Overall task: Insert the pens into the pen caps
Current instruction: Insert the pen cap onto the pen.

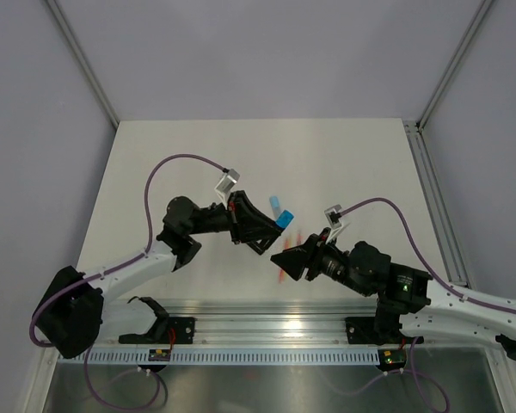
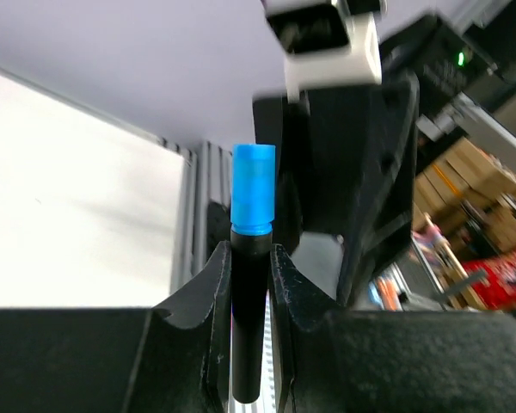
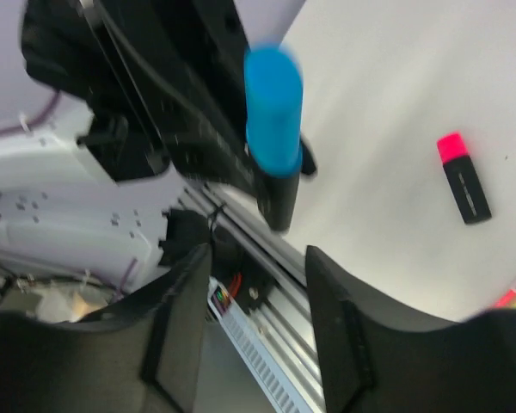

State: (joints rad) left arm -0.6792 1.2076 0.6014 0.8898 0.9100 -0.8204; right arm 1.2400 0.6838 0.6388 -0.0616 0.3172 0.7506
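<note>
Left gripper (image 2: 249,258) is clenched on the black pen (image 2: 247,327). A blue cap (image 2: 253,189) sits on the pen's top end, above the fingers. The pen's lower end shows just above the frame bottom. Can't tell if the cap is fully seated.

Right gripper (image 3: 256,256) has its jaws apart with nothing between them. The capped pen stands just beyond its fingertips, held up off the table (image 1: 198,155); the cap top is blurred.

In the top view the barrel is hidden by the left gripper, so only the cap shows, as a blue speck between the two grippers. The red-pink sticks (image 1: 284,274) by the right gripper are smeared and mostly covered, count unclear. A pale-blue patch shows just behind the cap, too small to tell what it is.

Only the right wrist view shows a black marker (image 3: 466,191) with a pink cap (image 3: 451,148) lying flat on the table, well apart from the held pen. It also shows pink and yellow stick ends cut off at the right edge.

Only the left wrist view shows the clamp on the barrel itself; there the right gripper is a dark blur behind the cap.
</note>
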